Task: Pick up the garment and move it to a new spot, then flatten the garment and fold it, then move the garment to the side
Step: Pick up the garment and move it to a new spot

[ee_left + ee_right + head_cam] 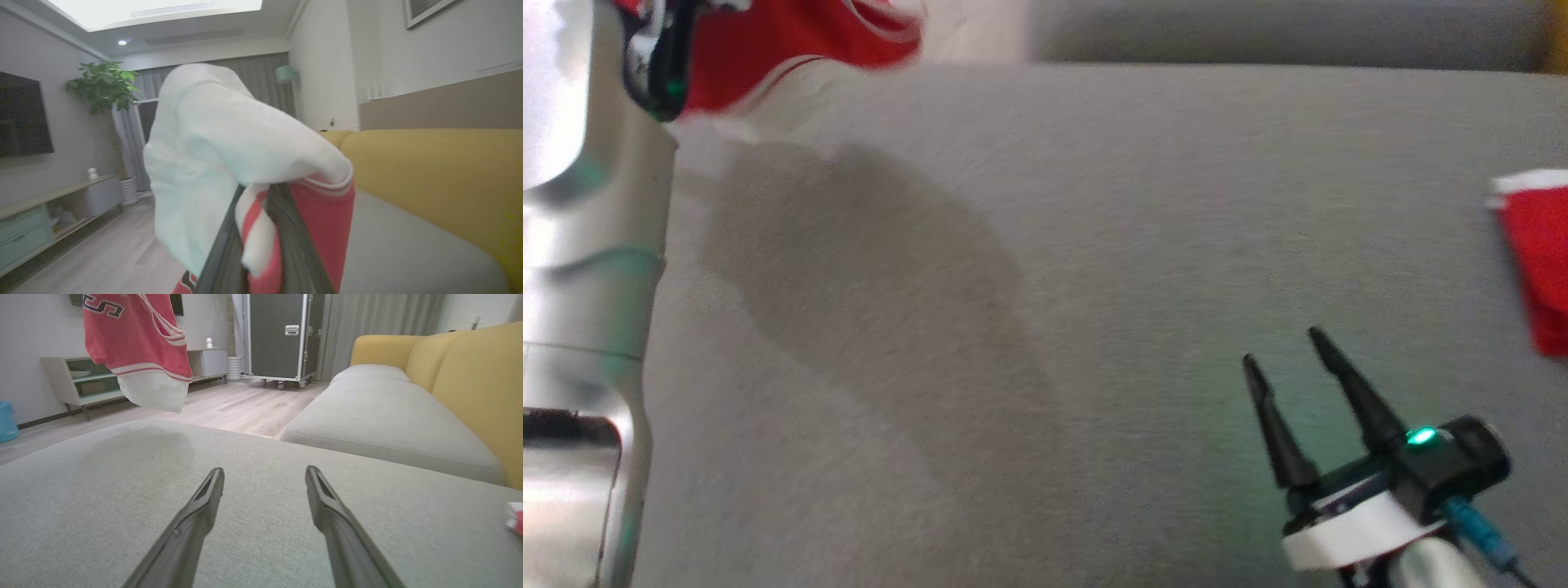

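Observation:
The garment [792, 41], a red jersey with white trim and a white part, hangs in the air above the far left of the grey cushion [1094, 245]. My left gripper [259, 188] is shut on a fold of the garment [229, 134], whose cloth drapes over the fingertips. In the right wrist view the garment [135, 339] dangles clear of the cushion and casts a shadow on it. My right gripper [1282, 347] hovers low over the cushion's near right part. Its fingers stand open with nothing between them [264, 470].
A second red and white piece of cloth [1539, 261] lies at the cushion's right edge. A yellow sofa back [482, 384] runs along the right. On the wooden floor beyond stand a black wheeled case [282, 335], a low sideboard [81, 379] and a blue basket [7, 420].

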